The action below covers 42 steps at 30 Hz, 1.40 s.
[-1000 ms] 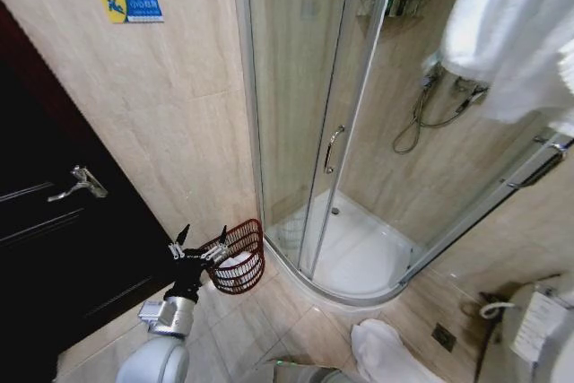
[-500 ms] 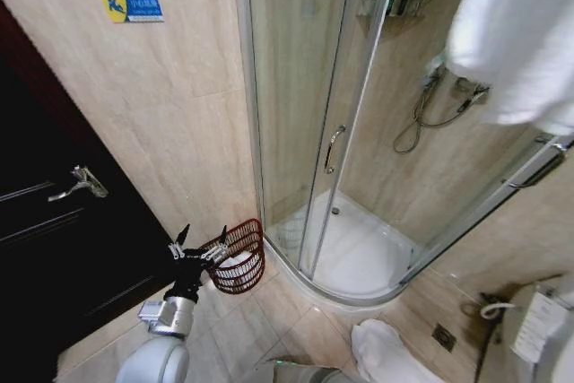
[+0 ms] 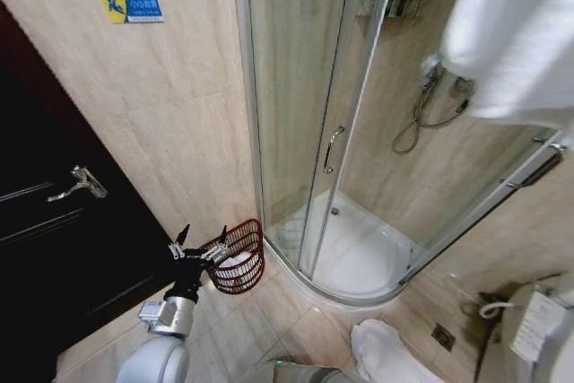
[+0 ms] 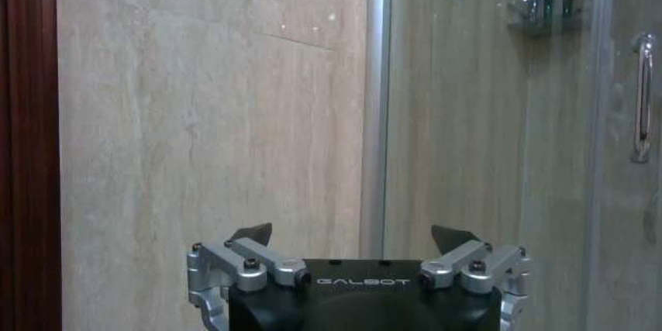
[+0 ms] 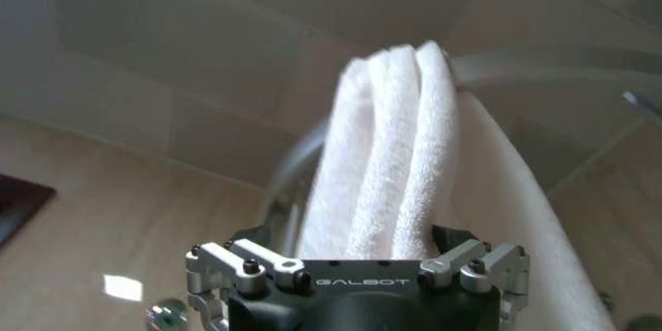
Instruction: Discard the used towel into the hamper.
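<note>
A thick white towel (image 5: 388,137) hangs in folds over a curved rail. My right gripper (image 5: 352,234) is open around it, with the folds between the two fingers. In the head view that towel (image 3: 516,29) fills the top right corner. The hamper (image 3: 249,241) is a dark red-brown openwork basket on the floor by the shower's corner, with white cloth (image 3: 233,266) inside. My left gripper (image 3: 204,235) hovers just left of the hamper's rim, open and empty. The left wrist view shows the left gripper (image 4: 354,234) facing the tiled wall.
A glass shower enclosure (image 3: 332,150) with a curved base stands behind the hamper. A dark door (image 3: 63,221) with a lever handle is on the left. Another white cloth (image 3: 386,352) lies on the floor tiles near the front. A toilet (image 3: 538,329) sits at the right.
The towel at the top right of the head view has shifted a little to the left. The left arm and the hamper have not moved.
</note>
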Motion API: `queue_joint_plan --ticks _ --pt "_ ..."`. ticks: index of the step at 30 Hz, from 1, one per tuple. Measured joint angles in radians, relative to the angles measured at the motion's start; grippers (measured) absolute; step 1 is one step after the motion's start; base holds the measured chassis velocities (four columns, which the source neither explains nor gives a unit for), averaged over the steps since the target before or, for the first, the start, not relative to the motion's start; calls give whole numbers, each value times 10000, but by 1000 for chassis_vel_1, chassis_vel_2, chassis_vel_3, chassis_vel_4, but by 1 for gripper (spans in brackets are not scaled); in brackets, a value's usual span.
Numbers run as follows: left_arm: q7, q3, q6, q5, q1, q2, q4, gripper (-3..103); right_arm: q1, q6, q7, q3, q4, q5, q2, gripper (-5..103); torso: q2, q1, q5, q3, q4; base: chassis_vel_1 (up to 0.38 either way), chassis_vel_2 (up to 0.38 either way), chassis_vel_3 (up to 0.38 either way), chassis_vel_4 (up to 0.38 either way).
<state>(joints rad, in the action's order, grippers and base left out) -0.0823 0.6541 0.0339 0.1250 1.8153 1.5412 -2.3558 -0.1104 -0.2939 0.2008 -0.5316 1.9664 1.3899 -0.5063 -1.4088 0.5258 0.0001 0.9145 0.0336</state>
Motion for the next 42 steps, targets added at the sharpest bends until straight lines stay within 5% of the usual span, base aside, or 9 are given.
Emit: queue_joint_plan --ticks 8,18,20,25,27,31,42 --pt "0 0 0 0 0 0 0 100 -161 128 -232 556 -808 -1080 -239 101 0 1 0 1 1 0 0 0 0" --pt "0 1 0 0 0 0 0 100 -279 286 -455 1052 -1338 -1858 -542 66 1 1 -1 1 0 0 0 0 0" --pt "0 0 0 0 0 0 0 100 -286 292 -458 1072 -1340 -1873 -563 66 1 1 0 1 0 0 0 0 0" --pt "0 0 0 0 1 0 0 100 -434 300 -452 1179 -1343 -1888 -610 38 1 1 -1 1 0 0 0 0 0" --pt "0 0 0 0 0 0 0 100 -449 302 -440 1194 -1332 -1886 -611 38 1 1 -1 1 0 0 0 0 0" --pt "0 0 0 0 0 0 0 100 -498 365 -396 1242 -1272 -1884 -605 18 1 1 -1 1 0 0 0 0 0" --pt "0 0 0 0 0 0 0 100 -257 556 -458 980 -1025 -1882 -305 12 1 1 -5 1 1 0 0 0 0"
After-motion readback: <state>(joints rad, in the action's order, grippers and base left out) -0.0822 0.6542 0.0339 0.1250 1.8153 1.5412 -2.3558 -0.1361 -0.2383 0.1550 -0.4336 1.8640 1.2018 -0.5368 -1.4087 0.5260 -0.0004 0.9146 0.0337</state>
